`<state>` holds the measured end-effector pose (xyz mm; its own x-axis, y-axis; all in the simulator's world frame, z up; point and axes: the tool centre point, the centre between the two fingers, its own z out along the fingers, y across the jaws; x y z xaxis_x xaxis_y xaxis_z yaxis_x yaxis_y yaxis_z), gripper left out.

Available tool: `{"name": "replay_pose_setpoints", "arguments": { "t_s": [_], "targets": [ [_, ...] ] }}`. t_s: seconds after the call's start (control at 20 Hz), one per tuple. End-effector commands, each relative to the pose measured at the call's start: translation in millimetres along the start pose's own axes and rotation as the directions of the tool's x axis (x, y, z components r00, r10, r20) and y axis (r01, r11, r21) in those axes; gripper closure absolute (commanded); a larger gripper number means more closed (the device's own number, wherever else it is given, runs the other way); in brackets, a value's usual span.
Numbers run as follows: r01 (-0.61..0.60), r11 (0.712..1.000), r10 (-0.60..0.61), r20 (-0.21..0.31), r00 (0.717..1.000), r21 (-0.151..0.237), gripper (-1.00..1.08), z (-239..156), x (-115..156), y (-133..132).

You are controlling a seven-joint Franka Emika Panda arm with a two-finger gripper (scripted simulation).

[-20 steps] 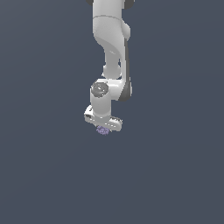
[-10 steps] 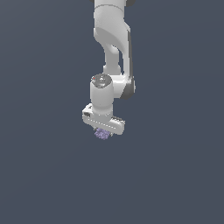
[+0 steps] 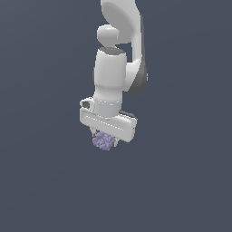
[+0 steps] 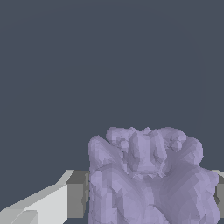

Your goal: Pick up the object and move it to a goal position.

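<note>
In the exterior view, the white arm (image 3: 118, 54) comes down from the top edge of the picture against a flat, dark blue-grey background, its thick upper segments stacked one over the other and its wrist pointing straight down. At the end of it sits the gripper (image 3: 107, 142), a wide white bar tilted a little so that its end toward the exterior view's right hangs lower. Tucked right under that bar is the lump (image 3: 103, 141), a small, bumpy, pale-purple thing, clearly narrower than the bar above it. It hangs clear of everything else, touching only the gripper, with nothing but plain background below and around it. The short fingers are mostly hidden behind the lump here, though a small tip shows just beside it on the exterior view's right. In the wrist view, the lump (image 4: 151, 179) fills much of the picture, knobbly and rock-like, with rounded bulges catching lighter lavender and darker folds between them. One white finger (image 4: 48, 203) with a grey pad (image 4: 78, 194) presses against one flank of the lump, and a sliver of a second grey pad (image 4: 220, 192) shows at the picture's edge against the opposite flank. So the gripper is pinching the lump from both sides, holding it up in open space.
</note>
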<state>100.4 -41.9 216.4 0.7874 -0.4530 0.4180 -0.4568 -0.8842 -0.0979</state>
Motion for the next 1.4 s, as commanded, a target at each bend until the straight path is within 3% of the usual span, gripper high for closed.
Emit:
{"name": "replay_pose_setpoints", "arguments": {
  "t_s": [0.0,0.35,0.7,1.0,1.35],
  "targets": [
    [-0.029,0.999,0.03,-0.075,0.997,0.013,1.08,-26,26,-11],
    [-0.091,0.995,0.099,-0.247,0.964,0.045,1.08,-94,80,-30],
    [-0.136,0.988,0.154,-0.378,0.913,0.075,1.08,-155,115,-41],
    [-0.161,0.982,0.187,-0.454,0.871,0.095,1.08,-194,132,-47],
    [-0.176,0.979,0.206,-0.502,0.84,0.107,1.08,-220,141,-50]
  ]
}}
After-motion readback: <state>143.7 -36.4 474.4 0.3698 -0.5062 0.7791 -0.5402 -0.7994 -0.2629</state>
